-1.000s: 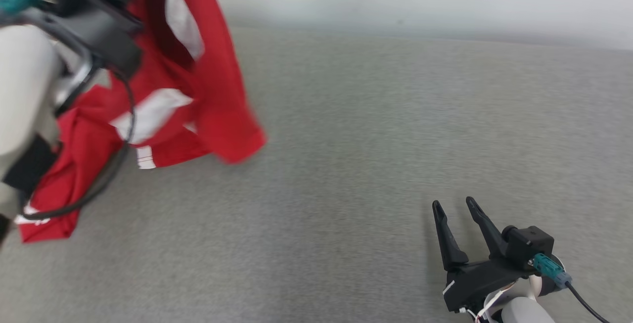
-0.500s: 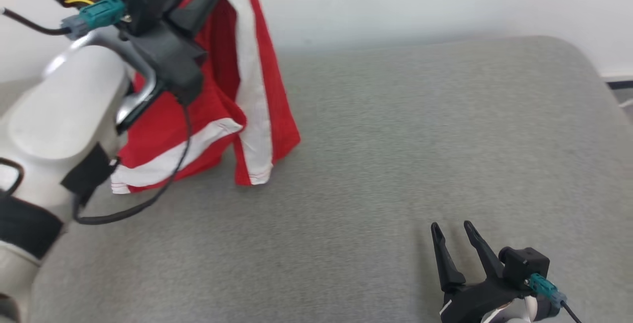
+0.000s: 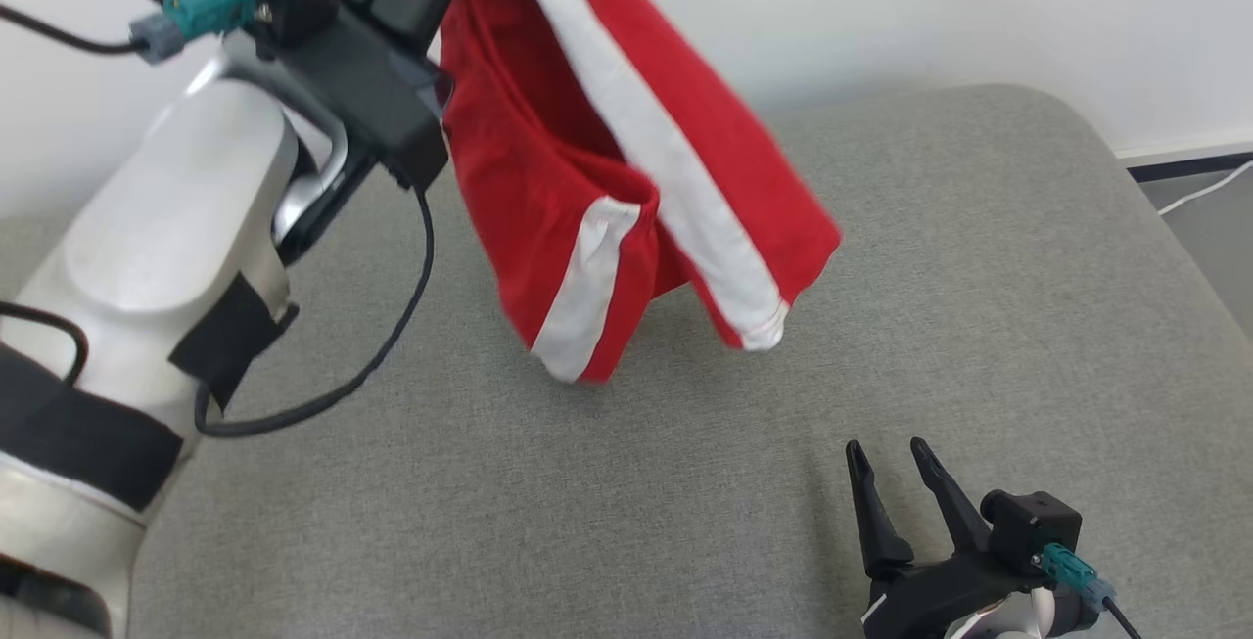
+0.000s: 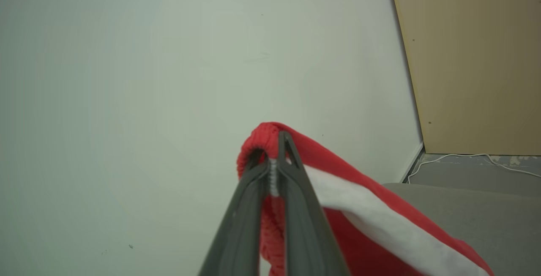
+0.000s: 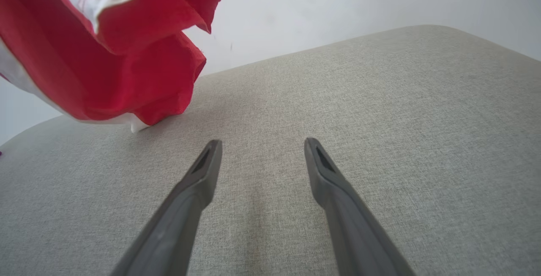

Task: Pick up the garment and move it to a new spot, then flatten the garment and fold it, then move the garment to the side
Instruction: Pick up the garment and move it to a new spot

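Red fabric garment with white side stripes [image 3: 626, 179], a pair of shorts by the look of it, is up in the air over the grey woven cushion [image 3: 685, 502], dangling from the left gripper [image 4: 274, 170]. Those long dark fingers are pinched tight together on the gathered waistband [image 4: 258, 140], high up against the white wall [image 3: 930, 3]. So this looks like step one, the carry to a new spot, with flattening and folding yet to come. The right gripper [image 3: 885, 447] sits low near the front edge of the cushion, fingers spread wide with nothing between them, well apart from the cloth. As for how the shorts lie: waistband at the top in the grip, leg hems [image 3: 764, 326] pointing down at the cushion, and the long axis running from the grip down at a slant toward the robot's right rather than plumb. From the right wrist view the lowest corner is just above the cushion or brushing it, and I can't tell which. Next, I'd say, the left arm needs to come down and drape the shorts over open cushion, legs first, before letting go, and the free right gripper is well placed to take a second corner and spread them.
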`<state>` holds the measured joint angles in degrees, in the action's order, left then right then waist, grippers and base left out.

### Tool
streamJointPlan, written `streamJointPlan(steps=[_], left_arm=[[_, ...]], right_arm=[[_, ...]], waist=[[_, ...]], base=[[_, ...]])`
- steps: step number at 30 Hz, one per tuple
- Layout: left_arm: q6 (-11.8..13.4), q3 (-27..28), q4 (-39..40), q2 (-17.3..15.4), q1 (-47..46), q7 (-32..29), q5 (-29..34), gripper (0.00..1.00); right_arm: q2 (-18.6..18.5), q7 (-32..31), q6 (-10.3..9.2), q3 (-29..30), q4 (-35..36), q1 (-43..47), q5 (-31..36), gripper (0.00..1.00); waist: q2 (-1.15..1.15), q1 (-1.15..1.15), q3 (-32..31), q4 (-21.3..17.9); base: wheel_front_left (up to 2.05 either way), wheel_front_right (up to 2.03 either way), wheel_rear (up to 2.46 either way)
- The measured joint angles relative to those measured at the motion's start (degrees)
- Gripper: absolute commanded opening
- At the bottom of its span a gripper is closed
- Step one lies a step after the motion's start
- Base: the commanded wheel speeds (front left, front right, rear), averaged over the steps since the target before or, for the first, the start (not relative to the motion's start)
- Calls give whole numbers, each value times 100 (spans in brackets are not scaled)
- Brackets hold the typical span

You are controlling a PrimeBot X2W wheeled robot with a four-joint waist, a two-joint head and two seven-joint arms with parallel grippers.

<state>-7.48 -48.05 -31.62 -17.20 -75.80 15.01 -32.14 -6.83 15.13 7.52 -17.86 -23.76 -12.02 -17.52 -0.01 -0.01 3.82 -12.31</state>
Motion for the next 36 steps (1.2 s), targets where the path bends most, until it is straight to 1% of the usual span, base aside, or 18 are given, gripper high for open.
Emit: streamJointPlan(steps=[4, 7, 10, 12, 14, 19, 20, 21, 22, 25, 26, 27, 28, 31, 36], left_arm=[[0, 136, -130, -27, 484, 0, 2, 0], [19, 333, -203, -91, 1116, 0, -42, 0], [102, 679, -272, -147, 1845, 0, -87, 0], [113, 956, -256, -160, 2295, 0, -86, 0], [149, 1254, -182, -108, 2780, 0, -66, 0], [149, 1814, -179, 47, 3995, 0, 175, 0], [149, 1972, -201, 102, 4182, 0, 192, 4], [148, 2078, -219, 133, 4333, 0, 244, 16], [145, 2191, -232, 156, 4456, 0, 316, 31], [143, 2598, -235, 290, 4745, 0, 432, 32], [127, 2711, -229, 339, 4819, 0, 506, 36], [126, 2828, -203, 382, 4883, 0, 608, 47], [129, 2969, -172, 431, 4927, 0, 671, 100], [129, 3318, -88, 576, 5097, 0, 905, 100], [121, 3849, 236, 911, 5497, 0, 1295, 100]], right_arm=[[4, 0, 0, 16, 31, -6, -1, 100], [-9, 0, 0, 18, 40, -15, -2, 100], [-47, -1, 0, -3, 44, -30, -7, 100], [-87, -1, 0, -9, 45, -46, -9, 100], [-130, 0, 0, -16, 44, -55, -9, 100], [-213, -1, 0, -47, 44, -70, -10, 100], [-227, -1, 0, -55, 44, -69, -10, 100], [-241, 0, 0, -77, 44, -68, -10, 100], [-255, 0, 0, -97, 43, -66, -10, 100], [-286, -1, 0, -153, 38, -63, -16, 100], [-288, -1, 0, -182, 33, -63, -19, 100], [-292, -1, 0, -215, 30, -63, -21, 100], [-297, 0, 0, -245, 29, -63, -22, 100], [-296, 0, 0, -347, 14, -63, -47, 100], [-312, 0, 0, -628, 21, -62, -145, 100]], waist=[[0, 0, 76, 56], [0, 0, 132, 118], [0, 1, 180, 197], [0, 1, 209, 250], [0, 1, 223, 307], [0, 0, 185, 438], [0, 0, 171, 465], [0, 0, 156, 495], [0, 0, 142, 524], [0, 0, 92, 612], [1, 0, 73, 639], [0, 0, 52, 662], [1, 1, 31, 682], [1, 0, -42, 720], [1, 0, -152, 750]], base=[[0, 0, 0], [0, 0, 0], [0, 0, 0], [0, 0, 0], [0, 0, 0], [0, 0, 0], [0, 0, 0], [0, 0, 0], [0, 0, 0], [0, 0, 0], [0, 0, 0], [0, 0, 0], [0, 0, 0], [0, 0, 0], [0, 0, 0]])
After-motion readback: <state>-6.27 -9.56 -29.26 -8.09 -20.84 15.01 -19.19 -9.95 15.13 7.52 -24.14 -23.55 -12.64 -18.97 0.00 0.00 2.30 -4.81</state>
